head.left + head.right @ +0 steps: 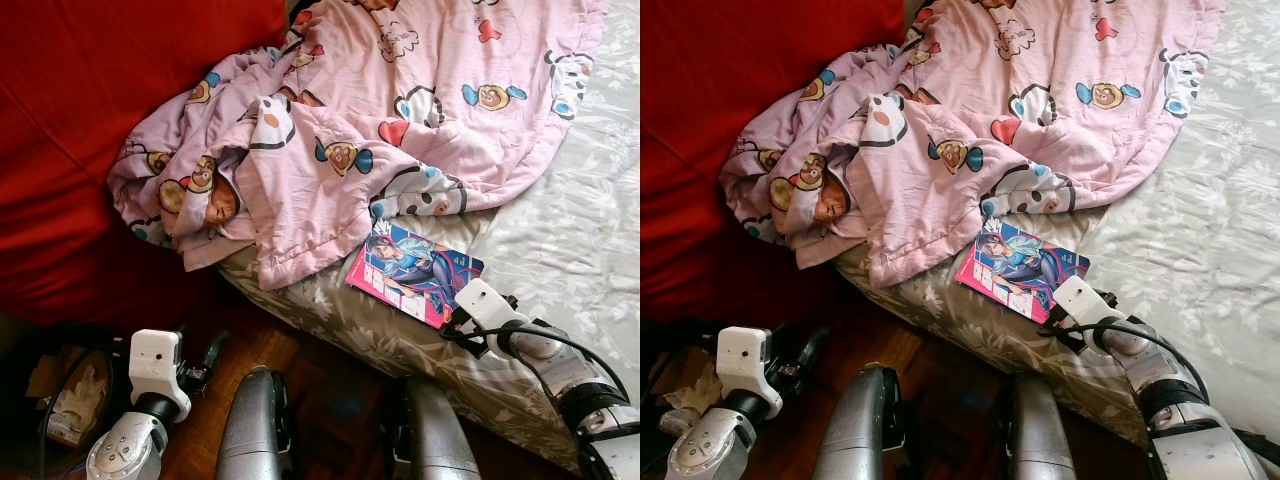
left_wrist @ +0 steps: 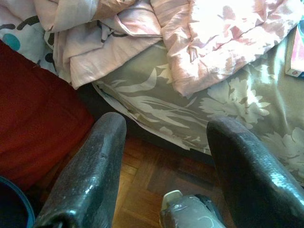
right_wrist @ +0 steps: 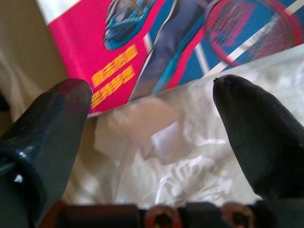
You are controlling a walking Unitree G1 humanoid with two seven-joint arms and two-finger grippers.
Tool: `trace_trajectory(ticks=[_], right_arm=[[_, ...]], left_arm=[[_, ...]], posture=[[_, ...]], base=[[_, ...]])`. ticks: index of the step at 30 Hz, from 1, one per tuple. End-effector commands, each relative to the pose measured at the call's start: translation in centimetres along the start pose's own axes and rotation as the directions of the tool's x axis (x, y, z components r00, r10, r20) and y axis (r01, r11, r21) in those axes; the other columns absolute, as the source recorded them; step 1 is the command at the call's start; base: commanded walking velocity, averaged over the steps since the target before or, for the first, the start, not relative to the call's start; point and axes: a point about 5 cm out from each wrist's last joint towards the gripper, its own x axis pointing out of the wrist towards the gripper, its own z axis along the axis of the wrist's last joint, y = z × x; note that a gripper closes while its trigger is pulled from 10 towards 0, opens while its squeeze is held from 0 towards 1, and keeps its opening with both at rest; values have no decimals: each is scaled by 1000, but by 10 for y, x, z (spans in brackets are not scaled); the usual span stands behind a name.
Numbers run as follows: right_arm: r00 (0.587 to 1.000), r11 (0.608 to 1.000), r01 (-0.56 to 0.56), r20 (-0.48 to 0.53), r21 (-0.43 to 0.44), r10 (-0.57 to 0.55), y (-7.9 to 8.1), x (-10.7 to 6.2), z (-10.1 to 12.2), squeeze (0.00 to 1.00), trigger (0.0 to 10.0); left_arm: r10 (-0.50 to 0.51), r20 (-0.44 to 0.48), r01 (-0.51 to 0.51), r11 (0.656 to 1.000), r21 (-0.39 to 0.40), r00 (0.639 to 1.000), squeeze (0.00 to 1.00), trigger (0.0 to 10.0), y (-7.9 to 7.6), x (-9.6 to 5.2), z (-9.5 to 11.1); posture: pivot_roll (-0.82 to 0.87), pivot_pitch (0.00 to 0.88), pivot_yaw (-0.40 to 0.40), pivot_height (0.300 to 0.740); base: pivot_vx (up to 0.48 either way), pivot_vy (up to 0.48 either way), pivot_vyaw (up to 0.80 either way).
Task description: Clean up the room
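Observation:
A colourful book (image 1: 415,271) with a pink and blue cartoon cover lies on the bed near its front edge, just below the rumpled pink blanket (image 1: 360,130). My right gripper (image 3: 152,99) is open right at the book's near edge, fingers spread over the white sheet; its wrist (image 1: 480,305) is held above the bed beside the book (image 3: 156,42). My left gripper (image 2: 164,156) is open and held low over the wooden floor, beside the bed's corner; its arm (image 1: 150,385) is at the lower left.
A big red cushion (image 1: 90,150) fills the left side against the bed. The bed carries a grey floral cover (image 1: 330,310) and a pale sheet (image 1: 570,230). Clutter and paper (image 1: 70,395) lie on the floor at lower left. My legs (image 1: 255,425) stand by the bed.

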Motion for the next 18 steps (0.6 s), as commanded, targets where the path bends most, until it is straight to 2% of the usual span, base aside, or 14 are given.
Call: trace_trajectory(ticks=[1, 5, 9, 15, 18], right_arm=[[997, 998, -49, -57, 29, 50, 8, -2, -18, 0, 10000], [1000, 992, -17, -10, 128, 19, -5, -6, -13, 0, 10000], [1000, 995, -4, -30, 103, 7, -13, -11, -17, 0, 10000], [995, 996, -65, -69, 60, 69, -13, -14, -24, 0, 10000], [996, 998, -39, -74, 52, 43, -15, -15, -25, 0, 10000]], left_arm=[[12, -48, -12, 1000, -4, 999, 0, 10000, 5, -6, -8], [11, -45, -11, 1000, -2, 999, 0, 10000, 6, -1, -6], [6, -36, -6, 1000, 0, 999, 0, 10000, 7, 4, -4], [-2, -35, 2, 1000, 0, 999, 0, 10000, 5, 5, -4], [-4, -37, 4, 1000, 1, 999, 0, 10000, 6, 6, -3]], posture=[[109, 379, 77, 623], [105, 369, 84, 623], [101, 358, 87, 623], [101, 357, 92, 623], [108, 352, 96, 623]], base=[[0, 0, 0], [0, 0, 0], [0, 0, 0], [0, 0, 0], [0, 0, 0]])
